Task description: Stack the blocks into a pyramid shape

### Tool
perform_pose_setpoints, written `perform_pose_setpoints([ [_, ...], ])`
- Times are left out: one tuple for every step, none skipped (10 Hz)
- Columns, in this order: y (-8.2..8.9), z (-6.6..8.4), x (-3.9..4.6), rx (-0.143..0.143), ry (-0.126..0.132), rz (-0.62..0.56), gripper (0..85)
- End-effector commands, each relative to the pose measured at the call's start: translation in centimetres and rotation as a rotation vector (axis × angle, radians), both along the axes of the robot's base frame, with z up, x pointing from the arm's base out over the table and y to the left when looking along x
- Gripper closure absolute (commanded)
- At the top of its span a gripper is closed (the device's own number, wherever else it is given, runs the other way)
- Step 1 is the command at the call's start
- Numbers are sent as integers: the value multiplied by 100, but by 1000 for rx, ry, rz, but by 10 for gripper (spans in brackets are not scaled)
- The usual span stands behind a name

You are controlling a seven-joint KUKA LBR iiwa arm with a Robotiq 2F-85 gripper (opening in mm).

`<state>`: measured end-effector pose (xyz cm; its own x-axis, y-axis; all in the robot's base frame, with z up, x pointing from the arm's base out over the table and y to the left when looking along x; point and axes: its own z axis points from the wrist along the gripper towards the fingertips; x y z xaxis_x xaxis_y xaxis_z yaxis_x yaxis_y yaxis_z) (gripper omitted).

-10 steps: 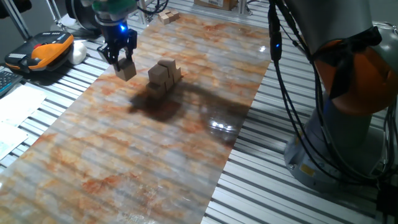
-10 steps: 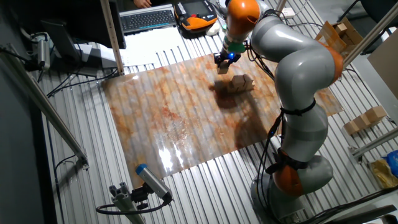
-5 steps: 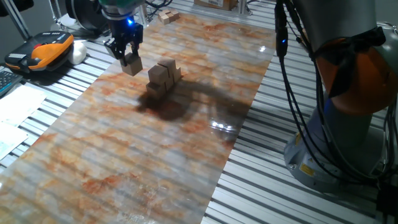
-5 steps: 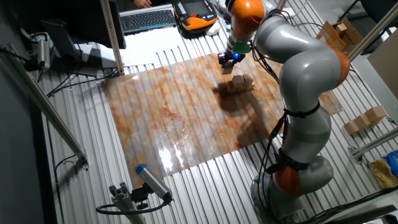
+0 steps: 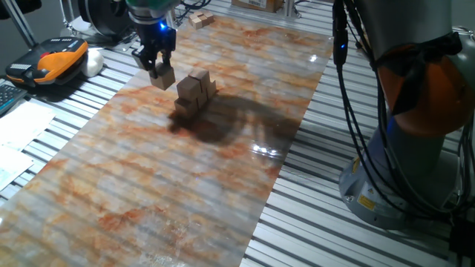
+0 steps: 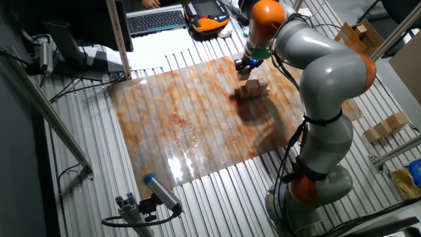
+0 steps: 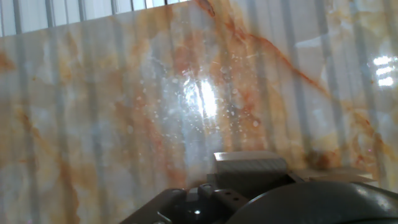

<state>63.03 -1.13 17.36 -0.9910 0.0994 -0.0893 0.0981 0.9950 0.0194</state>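
A small pile of tan wooden blocks (image 5: 196, 92) stands on the marbled board (image 5: 148, 185), with two cubes on top of a lower row. It shows again in the other fixed view as the pile (image 6: 254, 88). My gripper (image 5: 159, 71) hangs just left of the pile and above the board, shut on one more block (image 5: 165, 77). From the other side the gripper (image 6: 245, 68) sits just behind the pile. The hand view shows mostly the marbled board (image 7: 124, 93) with a pale blocky shape (image 7: 249, 165) at the bottom edge; the fingers are visible there.
A few spare blocks (image 5: 200, 20) lie at the board's far end. An orange handheld unit (image 5: 56, 59) rests on the slatted table to the left. A keyboard (image 6: 154, 20) lies beyond the board. The robot base (image 5: 404, 148) stands at the right, with cardboard boxes (image 6: 388, 125) beside it.
My gripper has carried the held block up and to the right, closer to the pile. The pile has not moved.
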Motion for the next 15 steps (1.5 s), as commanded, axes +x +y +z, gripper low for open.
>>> perform_pose_setpoints([
  [-46,-20,-11,5,-4,7,850],
  [-92,-38,-21,9,-9,16,850],
  [-117,-51,-25,16,-13,18,850],
  [-110,-44,-24,15,-15,16,850],
  [-117,-36,-29,14,-16,16,850],
  [-129,-25,-28,17,-18,16,850],
  [-141,2,-24,14,-18,16,850],
  [-155,57,-18,13,-12,16,850],
  [-159,141,-14,11,1,16,850],
  [-149,200,-13,1,5,15,850],
  [-154,231,-17,-3,7,16,850],
  [-178,245,-23,-2,6,22,850],
  [-198,256,-26,0,6,25,850],
  [-202,263,-29,-3,6,25,850],
  [-204,263,-32,-8,7,23,850],
])
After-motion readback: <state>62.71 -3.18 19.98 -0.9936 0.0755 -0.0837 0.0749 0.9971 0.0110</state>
